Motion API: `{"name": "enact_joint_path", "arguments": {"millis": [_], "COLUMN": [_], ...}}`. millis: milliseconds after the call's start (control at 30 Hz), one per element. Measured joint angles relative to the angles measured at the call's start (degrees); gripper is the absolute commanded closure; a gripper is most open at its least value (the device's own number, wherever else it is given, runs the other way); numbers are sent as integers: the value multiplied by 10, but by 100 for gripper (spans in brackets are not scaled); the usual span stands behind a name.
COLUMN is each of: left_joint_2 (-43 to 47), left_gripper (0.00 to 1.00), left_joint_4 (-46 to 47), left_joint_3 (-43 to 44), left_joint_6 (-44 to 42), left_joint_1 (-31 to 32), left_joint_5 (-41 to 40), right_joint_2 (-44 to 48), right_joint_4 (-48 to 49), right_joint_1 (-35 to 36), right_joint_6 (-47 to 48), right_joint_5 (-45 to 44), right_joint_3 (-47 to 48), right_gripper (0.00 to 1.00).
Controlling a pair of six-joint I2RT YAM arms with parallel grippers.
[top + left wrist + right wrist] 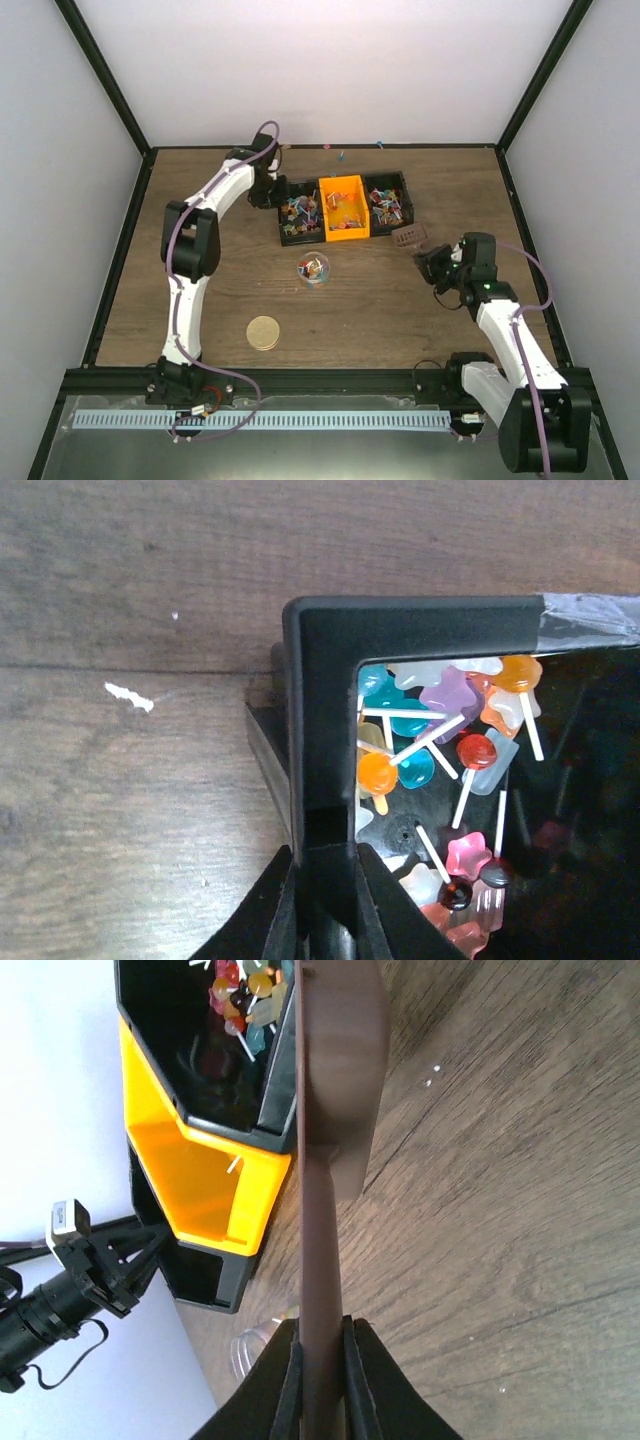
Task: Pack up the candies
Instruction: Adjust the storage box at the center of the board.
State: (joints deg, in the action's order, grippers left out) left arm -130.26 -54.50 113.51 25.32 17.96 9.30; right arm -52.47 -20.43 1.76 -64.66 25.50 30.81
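Candies: small bright sweets on white sticks, in orange, blue, red, pink and purple, heaped in three bins set side by side at the far middle of the table. A smaller lot sits in a clear bowl just near of the bins.
Strays: a few loose sweets lie on the bare wood beyond the bins, close to the far wall.
Left tool: fingers drawn together and clamped on the outer left wall of the left black bin, by its corner. The rim runs straight up between the two fingers, and the sweets lie just inside that corner.
Right tool: closed tight on the flat handle of a brown scoop, seen edge-on from the wrist, with its blade pointing away toward the bins.
Scoop position: from above it sits just off the near right corner of the right black bin. Whether it touches the bin wall cannot be told.
Orange bin: stands between the two black bins with sweets scattered inside.
Tan disc: lies flat on the table, near and left of the clear bowl, apart from both arms.
Arms: the left arm reaches far across the table to the bins; the right arm is bent, its tool right of the bowl.
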Motion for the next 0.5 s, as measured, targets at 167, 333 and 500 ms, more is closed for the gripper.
{"name": "enact_joint_path", "arguments": {"millis": [167,333,500], "left_joint_2": [-2,-2,-1], "left_gripper": [70,46,23], "left_joint_4": [16,22,24], "left_joint_3": [0,-2,-5], "left_joint_6": [-24,-29,-26], "left_joint_1": [-20,-30,-30], "left_joint_5": [16,16,11], "right_joint_2": [-6,-59,-90], "right_joint_4": [68,85,17], "right_joint_1": [-30,-34,-36], "right_joint_6": [-7,28,95], "right_joint_5": [24,18,-33], "right_joint_3": [-38,-35,-24], "right_gripper": [94,57,16]}}
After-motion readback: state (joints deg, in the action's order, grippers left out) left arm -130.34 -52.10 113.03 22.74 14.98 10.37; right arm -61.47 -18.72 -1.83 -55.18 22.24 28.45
